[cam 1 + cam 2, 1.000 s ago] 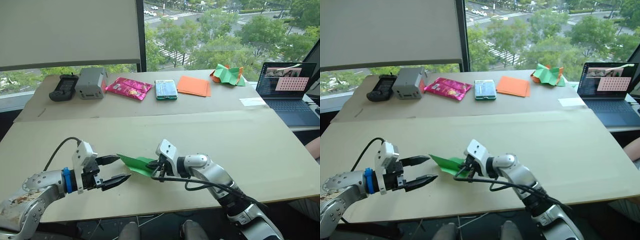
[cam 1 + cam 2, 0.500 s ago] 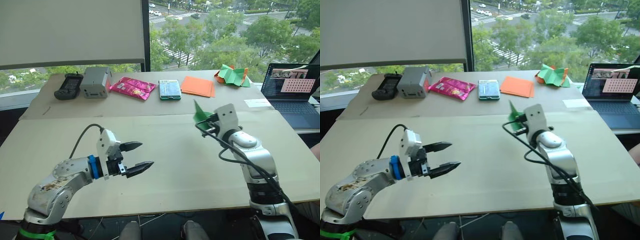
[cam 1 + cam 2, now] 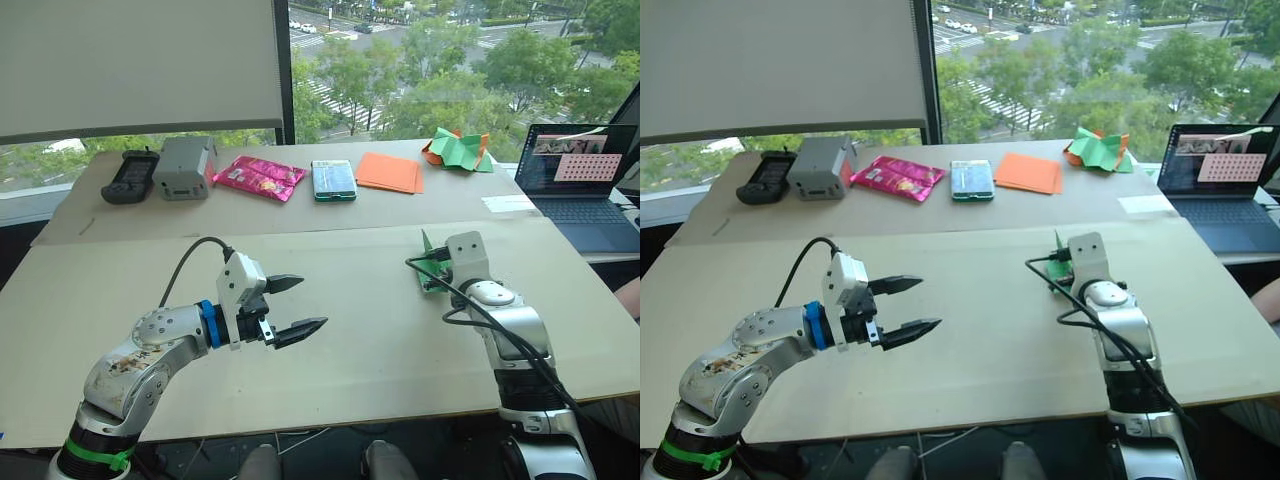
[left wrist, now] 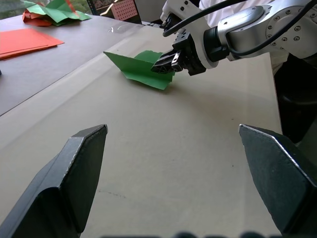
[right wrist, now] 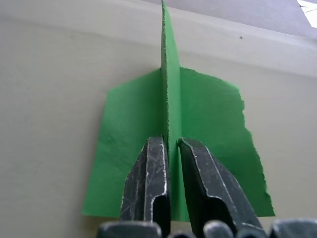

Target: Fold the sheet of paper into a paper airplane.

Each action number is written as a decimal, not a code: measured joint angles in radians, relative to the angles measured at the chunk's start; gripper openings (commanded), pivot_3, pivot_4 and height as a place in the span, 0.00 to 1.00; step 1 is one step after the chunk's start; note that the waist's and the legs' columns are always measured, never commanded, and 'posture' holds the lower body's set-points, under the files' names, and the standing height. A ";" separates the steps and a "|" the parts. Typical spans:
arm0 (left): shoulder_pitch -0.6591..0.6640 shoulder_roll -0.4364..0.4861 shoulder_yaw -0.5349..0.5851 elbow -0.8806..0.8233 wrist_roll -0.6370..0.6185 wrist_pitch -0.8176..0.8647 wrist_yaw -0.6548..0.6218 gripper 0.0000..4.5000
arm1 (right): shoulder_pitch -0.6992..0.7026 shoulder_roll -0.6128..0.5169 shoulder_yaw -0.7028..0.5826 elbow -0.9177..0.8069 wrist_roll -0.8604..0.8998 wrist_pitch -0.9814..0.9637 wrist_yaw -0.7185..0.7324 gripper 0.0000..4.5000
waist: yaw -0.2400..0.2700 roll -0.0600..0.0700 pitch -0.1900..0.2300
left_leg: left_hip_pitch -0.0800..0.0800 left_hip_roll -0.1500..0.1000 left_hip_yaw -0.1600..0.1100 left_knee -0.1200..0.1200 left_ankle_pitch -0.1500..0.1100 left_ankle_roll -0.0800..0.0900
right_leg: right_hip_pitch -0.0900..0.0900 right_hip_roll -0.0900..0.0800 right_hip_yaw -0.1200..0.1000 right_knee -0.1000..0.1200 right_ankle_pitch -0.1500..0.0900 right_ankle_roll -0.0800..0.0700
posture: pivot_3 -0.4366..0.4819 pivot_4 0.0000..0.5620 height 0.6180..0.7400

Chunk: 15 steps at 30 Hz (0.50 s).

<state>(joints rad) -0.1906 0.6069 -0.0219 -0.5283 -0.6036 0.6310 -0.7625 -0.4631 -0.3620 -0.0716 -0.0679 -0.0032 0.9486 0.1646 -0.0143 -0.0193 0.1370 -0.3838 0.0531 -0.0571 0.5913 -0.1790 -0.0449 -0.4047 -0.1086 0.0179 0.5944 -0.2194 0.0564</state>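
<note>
Jaws of the right gripper (image 5: 171, 163) are just opening around the upright centre fold of the paper airplane (image 4: 141, 67), which is resting low on the tan surface (image 3: 380, 330) at its right side; the left gripper (image 3: 295, 305) is hovering well apart, jaws spread, holding nothing

Right gripper (image 4: 164, 63) releases paper airplane (image 4: 141, 69) (resting on table (image 4: 163, 144)).

A black handheld device (image 3: 128, 176), grey box (image 3: 183, 166), pink packet (image 3: 258, 176) and orange sheets (image 3: 389, 171) are lined along the far table (image 3: 300, 215). An open laptop (image 3: 582, 185) is seen at the right.
</note>
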 measured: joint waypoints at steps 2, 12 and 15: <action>0.001 0.002 0.000 -0.001 -0.002 0.004 0.000 1.00 | 0.000 0.011 -0.024 -0.001 0.016 -0.001 0.000 0.59 | 0.001 0.000 0.000 | 0.000 0.000 0.000 0.000 0.000 0.000 | 0.000 0.000 0.000 0.000 0.000 0.000 | 0.48 0.27 0.72; 0.033 0.012 0.073 -0.018 0.001 0.052 0.106 1.00 | 0.019 0.019 -0.011 -0.327 0.203 -0.146 0.214 0.99 | -0.008 0.002 0.000 | 0.003 0.001 -0.003 -0.002 0.000 0.001 | 0.001 0.002 0.000 0.001 0.000 0.000 | 0.48 0.27 0.72; 0.042 -0.030 0.131 0.093 0.061 0.009 0.184 1.00 | 0.108 0.014 0.108 -0.425 0.262 -0.190 0.323 0.99 | -0.006 0.001 0.000 | 0.006 0.001 -0.004 -0.002 -0.001 0.001 | 0.002 0.002 -0.001 0.000 0.000 0.000 | 0.48 0.27 0.72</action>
<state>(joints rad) -0.1486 0.5774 0.1090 -0.4348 -0.5425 0.6401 -0.5789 -0.3555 -0.3475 0.0361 -0.4931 0.2590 0.7581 0.4874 -0.0206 -0.0187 0.1369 -0.3780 0.0536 -0.0615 0.5891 -0.1799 -0.0438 -0.4024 -0.1062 0.0169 0.5942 -0.2197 0.0562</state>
